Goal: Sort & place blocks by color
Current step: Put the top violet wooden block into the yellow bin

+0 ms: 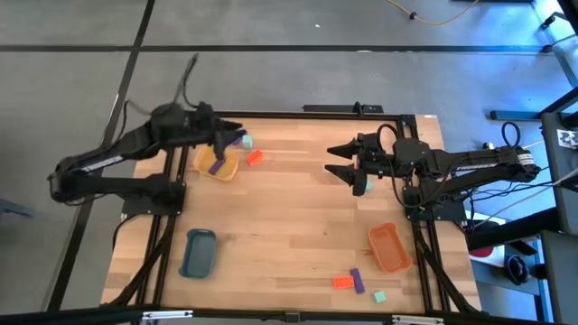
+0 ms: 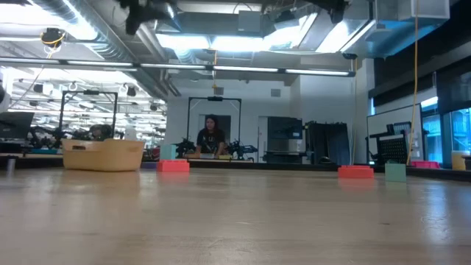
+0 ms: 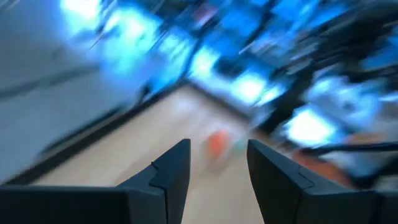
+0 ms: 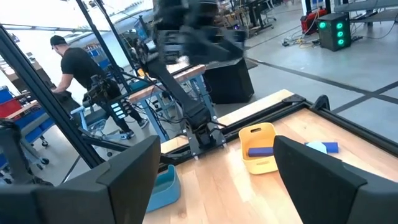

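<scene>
My left gripper (image 1: 228, 135) hangs open in the air over the far left of the table, above the far rim of the yellow tray (image 1: 206, 162). A purple block (image 1: 217, 167) lies in that tray. Beside the tray a mint and purple block (image 1: 244, 142) and an orange-red block (image 1: 255, 157) rest on the wood. The left wrist view shows nothing between the open fingers (image 3: 214, 180), with the orange-red block (image 3: 216, 143) ahead. My right gripper (image 1: 343, 162) is open and empty (image 4: 211, 180) right of centre, and a mint block (image 1: 361, 187) lies just beside it.
A blue tray (image 1: 199, 253) sits near the left edge and an orange tray (image 1: 390, 246) near the right edge. Orange-red (image 1: 342, 282), purple (image 1: 358, 281) and mint (image 1: 380, 295) blocks lie by the near edge. People (image 4: 78, 68) stand beyond the table.
</scene>
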`<act>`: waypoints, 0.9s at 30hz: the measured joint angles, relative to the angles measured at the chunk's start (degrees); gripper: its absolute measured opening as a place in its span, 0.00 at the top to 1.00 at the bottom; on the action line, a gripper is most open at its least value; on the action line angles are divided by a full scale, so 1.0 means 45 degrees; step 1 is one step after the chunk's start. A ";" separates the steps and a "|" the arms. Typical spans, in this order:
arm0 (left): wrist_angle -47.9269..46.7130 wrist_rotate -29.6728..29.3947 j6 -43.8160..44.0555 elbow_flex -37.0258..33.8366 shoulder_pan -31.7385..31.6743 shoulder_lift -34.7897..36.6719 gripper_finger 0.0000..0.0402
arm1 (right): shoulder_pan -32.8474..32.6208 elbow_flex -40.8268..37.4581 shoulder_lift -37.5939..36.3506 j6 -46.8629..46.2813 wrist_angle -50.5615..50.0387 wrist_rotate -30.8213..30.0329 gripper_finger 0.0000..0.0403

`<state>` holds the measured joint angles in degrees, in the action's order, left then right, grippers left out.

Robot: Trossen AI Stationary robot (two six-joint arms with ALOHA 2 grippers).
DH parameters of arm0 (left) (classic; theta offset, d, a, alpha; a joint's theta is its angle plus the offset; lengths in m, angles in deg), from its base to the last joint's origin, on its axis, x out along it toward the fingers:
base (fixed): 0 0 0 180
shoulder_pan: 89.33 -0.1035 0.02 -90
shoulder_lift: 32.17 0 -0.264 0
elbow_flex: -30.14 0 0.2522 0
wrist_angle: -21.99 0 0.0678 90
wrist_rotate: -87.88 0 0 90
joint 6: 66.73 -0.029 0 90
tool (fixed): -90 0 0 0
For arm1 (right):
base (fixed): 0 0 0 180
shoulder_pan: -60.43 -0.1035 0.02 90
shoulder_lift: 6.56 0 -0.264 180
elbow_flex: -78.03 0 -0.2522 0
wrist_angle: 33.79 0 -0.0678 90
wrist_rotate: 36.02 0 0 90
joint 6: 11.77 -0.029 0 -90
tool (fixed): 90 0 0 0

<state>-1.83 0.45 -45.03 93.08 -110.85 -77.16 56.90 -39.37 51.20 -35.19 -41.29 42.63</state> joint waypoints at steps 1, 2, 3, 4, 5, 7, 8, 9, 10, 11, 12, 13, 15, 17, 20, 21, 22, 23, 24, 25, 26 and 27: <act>0.0931 0.0004 -0.0084 -0.0380 0.0457 0.0274 0.63 | 0.0002 0.0000 0.0000 0.0003 0.0025 0.0001 0.22; 0.1892 0.0001 -0.0189 -0.0785 0.0922 0.0551 0.63 | 0.0003 0.0000 0.0000 0.0005 0.0041 -0.0001 0.22; 0.2662 -0.0005 -0.0248 -0.1169 0.1336 0.0797 0.63 | 0.0004 0.0000 0.0000 0.0011 0.0035 0.0002 0.22; 0.3255 -0.0022 -0.0269 -0.1510 0.1705 0.1023 0.63 | 0.0005 0.0000 0.0000 0.0015 0.0031 0.0002 0.22; 0.3768 -0.0056 -0.0297 -0.1788 0.2001 0.1180 0.63 | 0.0000 0.0000 0.0000 0.0019 0.0031 0.0002 0.22; 0.4290 -0.0379 -0.0505 -0.2144 0.2398 0.1353 0.63 | 0.0001 0.0000 0.0000 0.0019 0.0031 0.0002 0.22; 0.4278 -0.0584 -0.0582 -0.2237 0.2528 0.1387 0.63 | 0.0000 0.0000 0.0000 0.0017 0.0031 -0.0003 0.22; 0.4238 -0.0746 -0.0606 -0.2262 0.2607 0.1382 0.63 | 0.0003 0.0000 0.0000 0.0019 0.0029 0.0000 0.22; 0.4238 -0.0818 -0.0619 -0.2262 0.2642 0.1373 0.63 | 0.0003 0.0000 0.0000 0.0011 0.0026 0.0000 0.22; 0.4251 -0.0823 -0.0624 -0.2262 0.2642 0.1378 0.63 | 0.0002 0.0000 0.0000 -0.0026 0.0026 0.0001 0.22; 0.4300 -0.0826 -0.0624 -0.2262 0.2642 0.1387 0.63 | 0.0005 0.0000 -0.0001 -0.0068 0.0025 -0.0003 0.22; 0.4334 -0.0839 -0.0633 -0.2258 0.2637 0.1387 0.63 | 0.0001 0.0000 0.0000 -0.0068 0.0016 0.0002 0.22; 0.4340 -0.0832 -0.0641 -0.2258 0.2637 0.1383 0.63 | -0.0004 0.0000 0.0000 -0.0077 0.0012 -0.0003 0.22; 0.4351 -0.0765 -0.0809 -0.2258 0.2637 0.1383 0.63 | -0.0005 0.0000 -0.0005 -0.0150 0.0015 -0.0003 0.22; 0.4397 -0.0656 -0.0954 -0.2258 0.2637 0.1383 0.63 | -0.0005 0.0000 -0.0005 -0.0482 0.0006 0.0001 0.22; 0.4423 -0.0644 -0.0956 -0.2258 0.2637 0.1383 0.63 | -0.0005 0.0000 -0.0005 -0.0520 -0.0008 0.0002 0.22; 0.4442 -0.0642 -0.0965 -0.2258 0.2637 0.1383 0.63 | -0.0005 0.0000 -0.0005 -0.0520 -0.0022 0.0003 0.22; 0.4442 -0.0643 -0.1001 -0.2258 0.2637 0.1383 0.63 | -0.0005 0.0000 -0.0005 -0.0525 -0.0022 0.0056 0.22; 0.4442 -0.0641 -0.1071 -0.2258 0.2637 0.1383 0.63 | -0.0005 0.0000 -0.0005 -0.0558 -0.0018 0.0128 0.22; 0.4442 -0.0640 -0.1162 -0.2258 0.2637 0.1383 0.63 | -0.0005 0.0000 -0.0005 -0.0682 -0.0022 0.0133 0.22; 0.4442 -0.0634 -0.1259 -0.2258 0.2637 0.1383 0.63 | -0.0005 0.0000 -0.0005 -0.0747 -0.0022 0.0142 0.22; 0.4442 -0.0636 -0.1286 -0.2255 0.2637 0.1383 0.63 | -0.0005 0.0000 -0.0005 -0.0777 -0.0022 0.0179 0.22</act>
<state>18.16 -2.41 -50.82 82.93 -98.98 -70.93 56.88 -39.37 51.18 -38.69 -41.39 43.44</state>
